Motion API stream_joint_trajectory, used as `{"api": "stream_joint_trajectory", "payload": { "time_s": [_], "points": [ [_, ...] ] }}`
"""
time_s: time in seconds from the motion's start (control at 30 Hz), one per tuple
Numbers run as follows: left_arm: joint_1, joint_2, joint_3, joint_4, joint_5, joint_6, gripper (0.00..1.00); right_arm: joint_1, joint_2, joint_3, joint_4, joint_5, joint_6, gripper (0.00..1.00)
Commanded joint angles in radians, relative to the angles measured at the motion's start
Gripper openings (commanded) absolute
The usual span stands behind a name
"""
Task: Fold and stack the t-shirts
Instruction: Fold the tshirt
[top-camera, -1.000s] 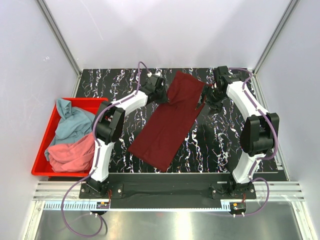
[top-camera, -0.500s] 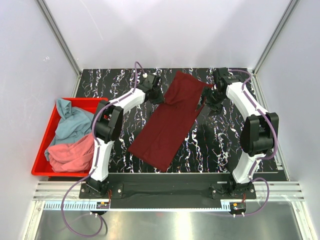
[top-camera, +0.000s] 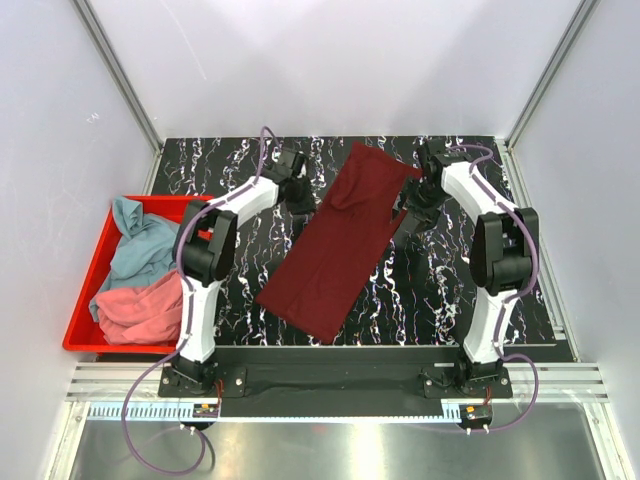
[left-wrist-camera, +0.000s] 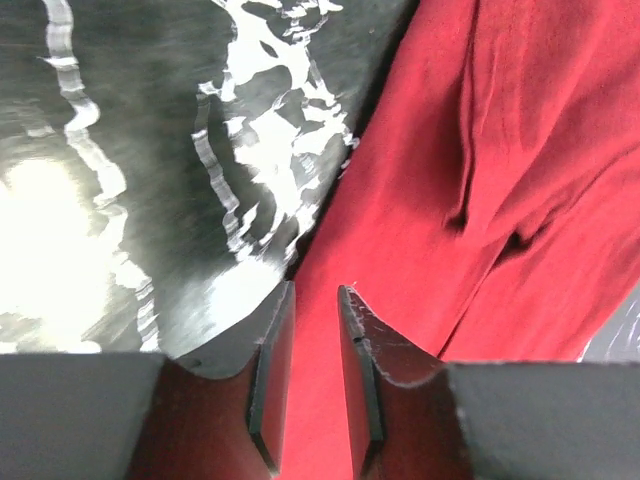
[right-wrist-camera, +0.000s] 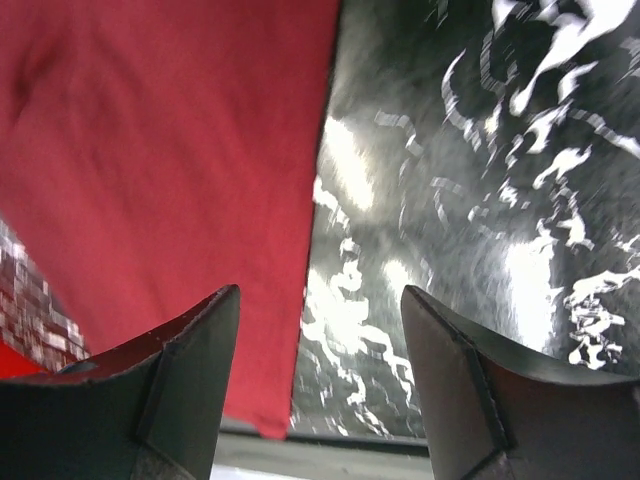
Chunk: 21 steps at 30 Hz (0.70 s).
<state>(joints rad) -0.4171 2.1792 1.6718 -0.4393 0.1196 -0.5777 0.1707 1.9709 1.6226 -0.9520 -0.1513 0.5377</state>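
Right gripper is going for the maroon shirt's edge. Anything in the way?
Nothing visible. The right gripper is open, and the maroon shirt has its edge running just ahead of the fingers. Only bare marbled table shows beside it, with no other object between them.

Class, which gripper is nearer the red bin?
Left. The left gripper sits at the maroon shirt's edge facing the bin; the right gripper lies beyond the shirt's other edge.
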Motion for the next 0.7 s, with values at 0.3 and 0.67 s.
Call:
{"api": "stream_joint_trajectory", "payload": {
  "time_s": [0.3,0.67],
  "points": [
    [-0.06,-0.452,-0.403,-0.073,0.132,0.323,0.46,0.107,0.22,0.295,0.052,0.127,0.096,0.73],
    [-0.23,-0.566,-0.684,-0.084,0.069,0.168,0.46,0.273,0.266,0.2,0.051,0.245,0.099,0.72]
  ]
}}
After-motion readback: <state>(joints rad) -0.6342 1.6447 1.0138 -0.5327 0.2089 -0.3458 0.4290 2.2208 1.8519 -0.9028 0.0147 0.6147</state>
